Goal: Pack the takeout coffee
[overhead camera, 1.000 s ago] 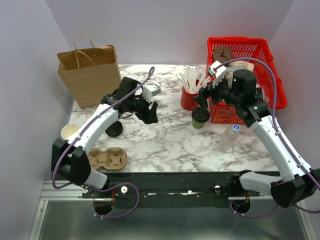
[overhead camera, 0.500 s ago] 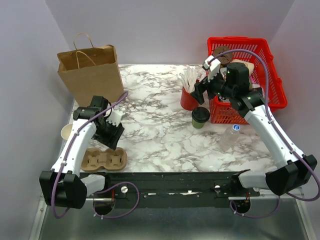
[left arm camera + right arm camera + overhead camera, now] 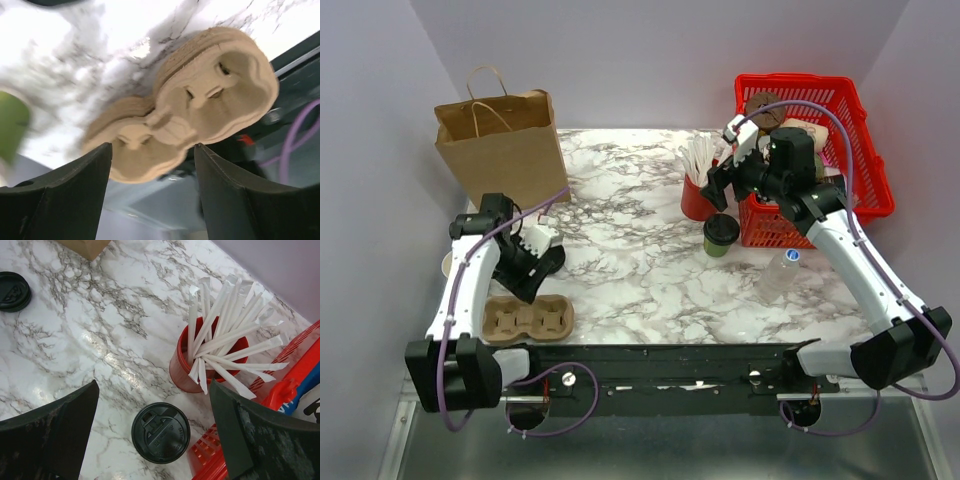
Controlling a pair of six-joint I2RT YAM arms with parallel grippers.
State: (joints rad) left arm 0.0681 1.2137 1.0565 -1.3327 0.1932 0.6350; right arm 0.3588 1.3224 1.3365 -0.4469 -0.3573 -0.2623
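Note:
The takeout coffee [image 3: 721, 234], an olive-green cup with a black lid [image 3: 160, 432], stands upright on the marble table between the red cup of white sticks [image 3: 699, 192] and the red basket [image 3: 820, 120]. My right gripper [image 3: 722, 192] hangs open well above it, and in the right wrist view the lid lies low between the spread fingers [image 3: 154, 385], untouched. My left gripper [image 3: 530, 275] is open at the near left, hovering over the pulp cup carrier [image 3: 200, 115] with nothing between its fingers [image 3: 152, 146].
A brown paper bag [image 3: 500, 145] stands at the back left. The carrier [image 3: 525, 318] lies at the table's front-left edge, a cream cup [image 3: 453, 263] beside it. A water bottle [image 3: 780, 272] lies near the basket. A loose black lid [image 3: 12, 290] rests on the marble.
My left arm swung from the middle of the table back to the near left, over the carrier. My right gripper barely moved, staying open above the coffee.

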